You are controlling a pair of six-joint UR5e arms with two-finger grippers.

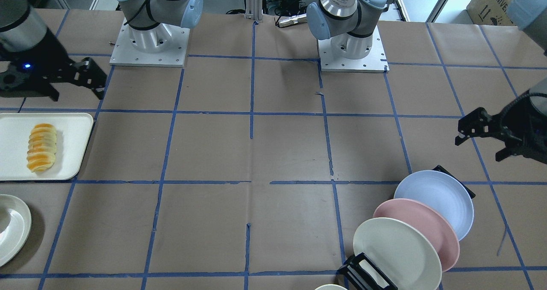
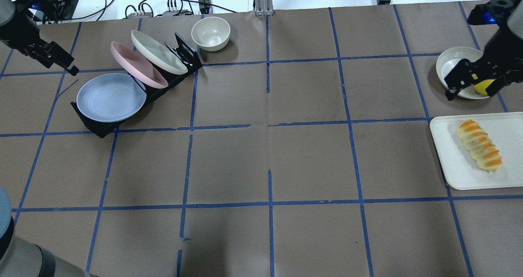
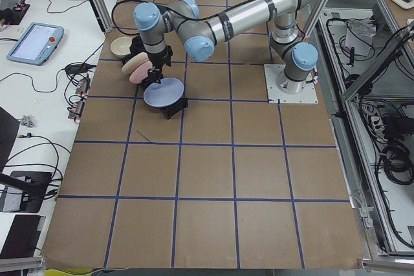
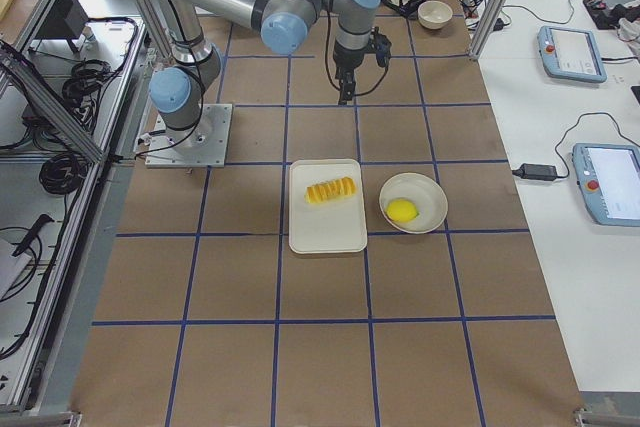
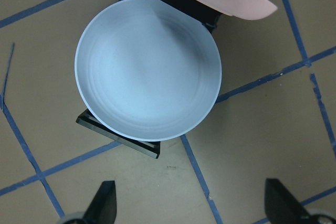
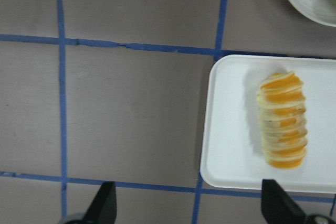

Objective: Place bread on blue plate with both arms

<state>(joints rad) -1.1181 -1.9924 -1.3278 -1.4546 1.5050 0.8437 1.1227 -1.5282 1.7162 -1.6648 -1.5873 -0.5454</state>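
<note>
The bread is lying flat on a white tray out at the robot's right end of the bench, nothing touching it. You can see the orange and pale yellow stripes clearly in the right wrist view. Just past the tray sits a cream bowl with something round and yellow inside.

The blue plate is way over at the other end, well apart from the bread. It's propped at a tilt in the end slot of a black rack, with a pink plate leaning in the next slot and a cream-white plate after that. A small empty bowl stands just beside the far end of the rack.

Left pincer hangs above the bench near the blue plate. Its two fingers are spread wide with nothing between them, and the plate fills the wrist view just ahead of them.

Right pincer is the same deal: fingers wide apart, holding nothing. In the overhead view it sits over the cream bowl, and its wrist camera looks down on the tray's edge with the bread off toward one finger.

The bench itself is brown paper with a blue tape grid.
</note>
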